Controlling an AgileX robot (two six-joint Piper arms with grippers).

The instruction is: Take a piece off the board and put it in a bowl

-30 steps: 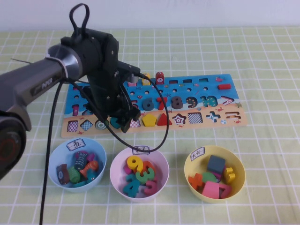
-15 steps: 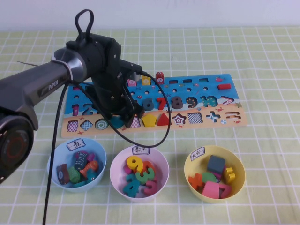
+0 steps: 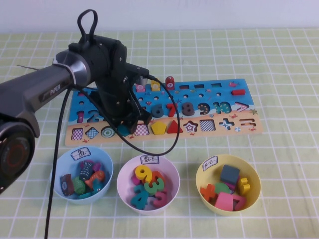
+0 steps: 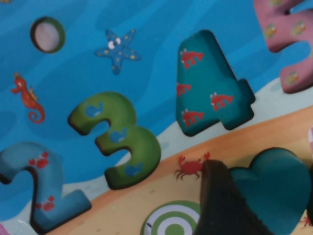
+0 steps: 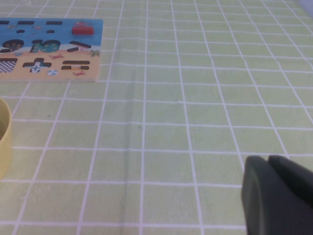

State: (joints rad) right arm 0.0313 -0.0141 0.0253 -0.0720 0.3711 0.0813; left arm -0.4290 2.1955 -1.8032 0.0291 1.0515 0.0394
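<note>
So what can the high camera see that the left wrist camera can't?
Only the high view shows the three bowls, including the yellow bowl, and the left arm reaching over the left part of the board. Only the left wrist view shows the painted starfish and crab up close. Both show the left gripper down at the teal heart on the board's tan strip. The right gripper shows in neither.

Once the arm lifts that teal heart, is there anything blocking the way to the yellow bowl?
Nothing visible does. The left gripper is down at the heart on the board. The yellow bowl sits off to the right in front of the board; the white-pink bowl is low and easily cleared. The right gripper rests apart over bare cloth.
</note>
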